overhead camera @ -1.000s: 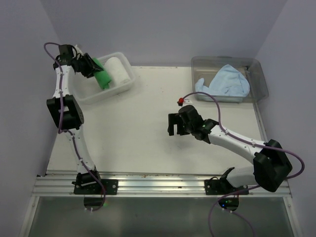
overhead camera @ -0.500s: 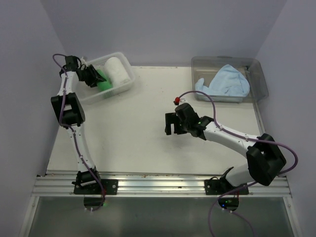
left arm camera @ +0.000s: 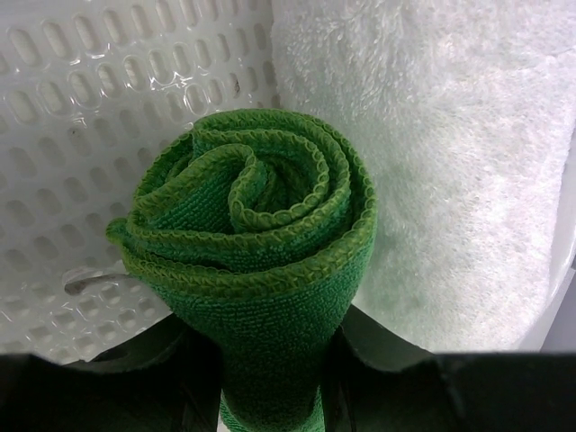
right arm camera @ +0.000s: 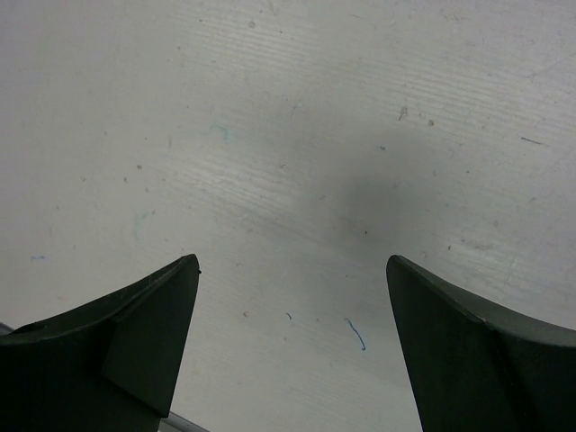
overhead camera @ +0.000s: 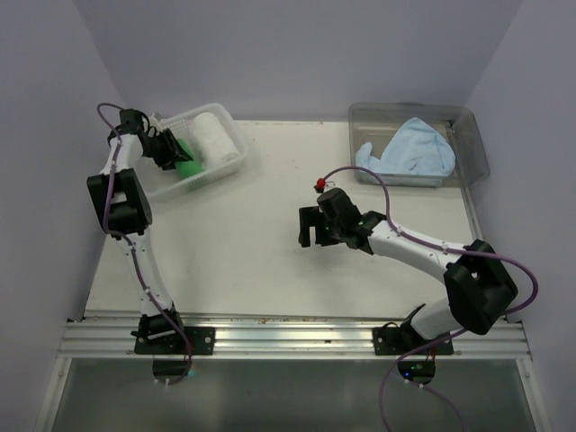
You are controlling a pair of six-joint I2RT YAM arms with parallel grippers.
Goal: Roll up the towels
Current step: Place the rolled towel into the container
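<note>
My left gripper is shut on a rolled bright green towel and holds it inside the white lattice basket. In the left wrist view the green towel shows its spiral end between my fingers, next to a rolled white towel. The white towel lies rolled in the basket's right part. The light blue towel lies crumpled in the clear tub. My right gripper is open and empty above the bare table.
The basket sits at the table's far left corner, the tub at the far right. Purple walls close in on the left, back and right. A metal rail runs along the near edge.
My left gripper has lowered the green towel from above the basket rim down into the basket beside the white roll. My right gripper has drifted a little left.
</note>
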